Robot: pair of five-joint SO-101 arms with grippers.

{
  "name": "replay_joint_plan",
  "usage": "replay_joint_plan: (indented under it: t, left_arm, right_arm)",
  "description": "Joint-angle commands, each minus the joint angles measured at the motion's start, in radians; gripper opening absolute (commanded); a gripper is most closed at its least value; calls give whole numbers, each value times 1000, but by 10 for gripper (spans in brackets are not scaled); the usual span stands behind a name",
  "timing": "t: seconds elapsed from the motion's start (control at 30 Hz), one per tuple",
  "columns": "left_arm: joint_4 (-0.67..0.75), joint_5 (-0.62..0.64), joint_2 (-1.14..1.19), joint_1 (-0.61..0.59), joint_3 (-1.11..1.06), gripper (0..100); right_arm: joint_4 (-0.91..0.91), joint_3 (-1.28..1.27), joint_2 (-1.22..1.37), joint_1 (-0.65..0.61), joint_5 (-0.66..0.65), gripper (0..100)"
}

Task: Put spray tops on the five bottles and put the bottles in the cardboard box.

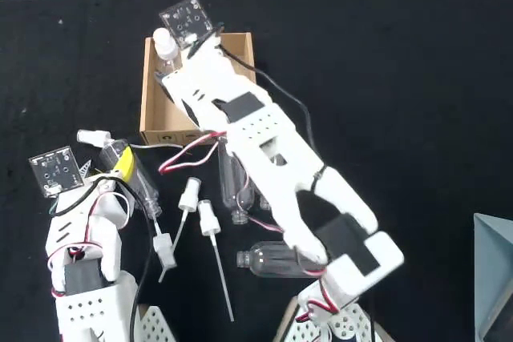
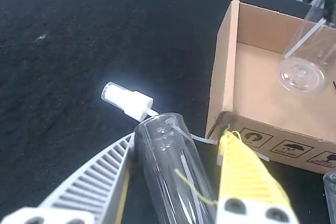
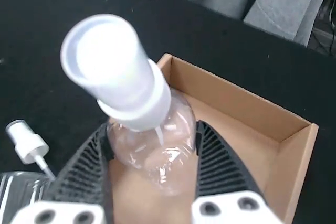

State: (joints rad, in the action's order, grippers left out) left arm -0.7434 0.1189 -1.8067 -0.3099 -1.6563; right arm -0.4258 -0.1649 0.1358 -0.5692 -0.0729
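Observation:
My right gripper [image 3: 153,129] is shut on a clear bottle [image 3: 152,161] fitted with a white spray top [image 3: 110,72]. It holds the bottle tilted over the far end of the cardboard box [image 1: 152,102], and the same bottle [image 2: 304,61] hangs above the box floor [image 2: 262,87]. My left gripper [image 2: 178,140] is open around a second clear bottle [image 2: 173,171] lying near the box's front corner. A spray top [image 2: 128,100] lies at this bottle's base, and its thin tube runs outside, toward the box. In the high view the left gripper [image 1: 120,164] is front-left of the box.
Three loose spray tops [image 1: 188,196] [image 1: 210,222] [image 1: 164,250] lie on the black table in front of the box. One bare bottle [image 1: 236,186] lies partly under the right arm and another [image 1: 272,258] near its base. A grey object [image 1: 493,278] stands at the right edge.

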Motion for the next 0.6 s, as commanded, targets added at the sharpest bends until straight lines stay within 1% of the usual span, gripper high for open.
replay_joint_plan:
  t: [0.0, 0.57]
  left_arm:
    - [23, -5, -11, -13, 25, 230]
    - [23, -8, -11, -7, 22, 230]
  right_arm:
    - [25, 114, 22, 43, 0, 22]
    - [28, 305, 203, 48, 0, 21]
